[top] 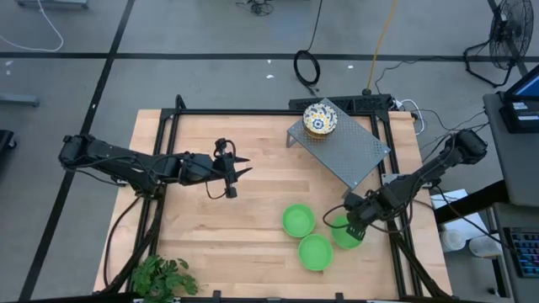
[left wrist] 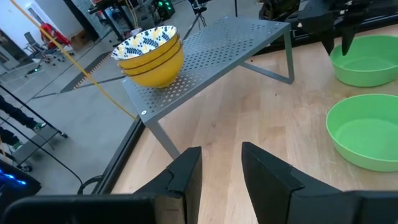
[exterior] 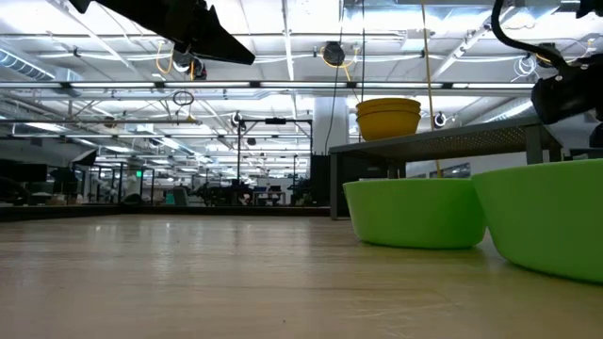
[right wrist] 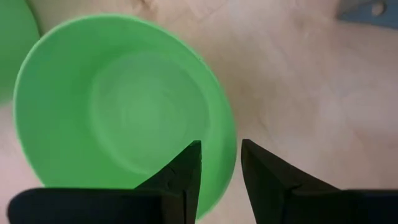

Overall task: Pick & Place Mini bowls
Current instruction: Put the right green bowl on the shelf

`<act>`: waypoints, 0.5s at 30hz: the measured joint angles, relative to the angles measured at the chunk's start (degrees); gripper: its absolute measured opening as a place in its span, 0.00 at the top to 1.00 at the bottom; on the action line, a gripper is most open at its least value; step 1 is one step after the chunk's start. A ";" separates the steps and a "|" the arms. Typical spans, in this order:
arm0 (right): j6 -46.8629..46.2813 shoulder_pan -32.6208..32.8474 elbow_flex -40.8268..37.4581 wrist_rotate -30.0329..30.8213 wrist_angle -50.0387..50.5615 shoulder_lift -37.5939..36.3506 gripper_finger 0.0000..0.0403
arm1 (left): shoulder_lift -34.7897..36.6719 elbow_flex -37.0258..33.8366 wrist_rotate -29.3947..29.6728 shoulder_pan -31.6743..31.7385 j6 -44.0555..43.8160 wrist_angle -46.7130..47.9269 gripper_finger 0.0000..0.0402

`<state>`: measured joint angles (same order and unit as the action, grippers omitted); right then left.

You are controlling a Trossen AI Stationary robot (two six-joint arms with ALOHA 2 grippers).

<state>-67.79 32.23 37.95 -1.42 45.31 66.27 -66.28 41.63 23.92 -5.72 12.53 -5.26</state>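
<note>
- High view: counted three plain bright-green round bowls clustered close together on the pale wooden tabletop, near its front right part.
- Also counted a nested stack of yellow-sided bowls with blue-and-yellow floral insides, seated at the far corner of the grey perforated metal rack; three rims discernible in the left wrist view.
- Green bowls looked smooth, glossy, shallow and wide-rimmed; the rack was a flat punched sheet on thin bent legs.
- Right gripper was lowered over the rightmost green bowl, jaws slightly apart, straddling its rim, one finger inside and one outside.
- Left gripper hovered above bare wood at mid-table, well apart from every bowl, jaws slightly apart on nothing.
</note>
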 joint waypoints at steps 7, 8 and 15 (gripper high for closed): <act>0.00 0.02 0.00 -0.23 0.16 -0.01 0.75 | -0.02 0.00 -0.07 0.00 0.01 -0.03 0.71; 0.00 0.02 0.00 -0.21 0.24 -0.01 0.75 | 0.00 0.00 -0.09 0.00 0.02 -0.02 0.71; -0.07 0.02 0.00 -0.21 1.17 -0.01 0.76 | 0.00 0.00 -0.09 0.00 0.02 -0.05 0.71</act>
<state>-67.85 32.25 37.95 -1.63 46.48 66.26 -66.28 41.63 23.83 -5.72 12.56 -5.30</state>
